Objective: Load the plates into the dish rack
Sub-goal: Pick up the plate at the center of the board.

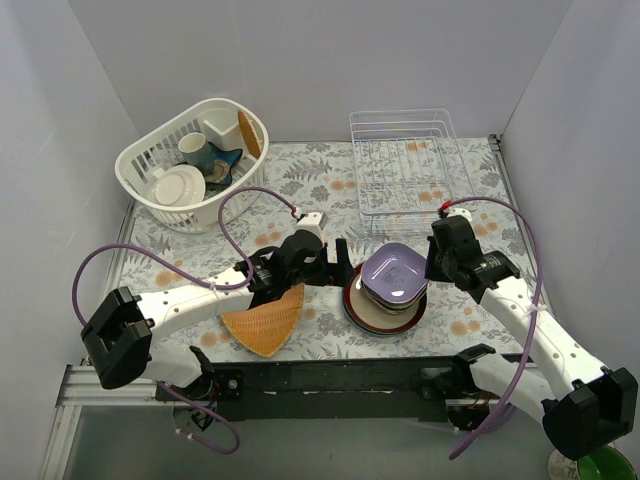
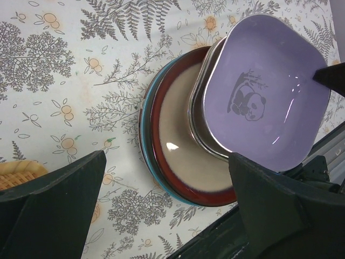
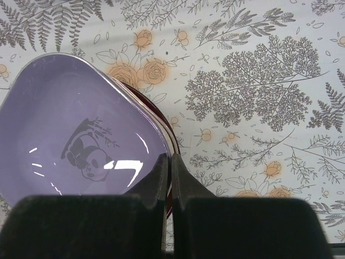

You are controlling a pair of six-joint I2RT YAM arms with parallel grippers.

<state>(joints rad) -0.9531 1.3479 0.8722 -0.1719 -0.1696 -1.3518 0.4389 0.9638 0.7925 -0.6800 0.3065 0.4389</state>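
A stack of plates (image 1: 385,312) sits near the table's front edge. A lilac rounded-square dish (image 1: 397,272) (image 2: 264,91) (image 3: 75,129) with a panda print lies on top, tilted. Below it are other dishes and a dark red-brown round plate (image 2: 178,156). My right gripper (image 1: 432,268) (image 3: 170,159) is shut on the lilac dish's right rim, one finger inside and one outside. My left gripper (image 1: 340,265) (image 2: 167,162) hangs open just left of the stack, holding nothing. The white wire dish rack (image 1: 410,160) stands at the back right with no plate in it.
A white slotted oval basket (image 1: 190,160) with cups and a plain plate stands at the back left. An orange woven triangular tray (image 1: 268,320) (image 2: 16,172) lies under the left arm. A black rail (image 1: 330,375) runs along the near edge.
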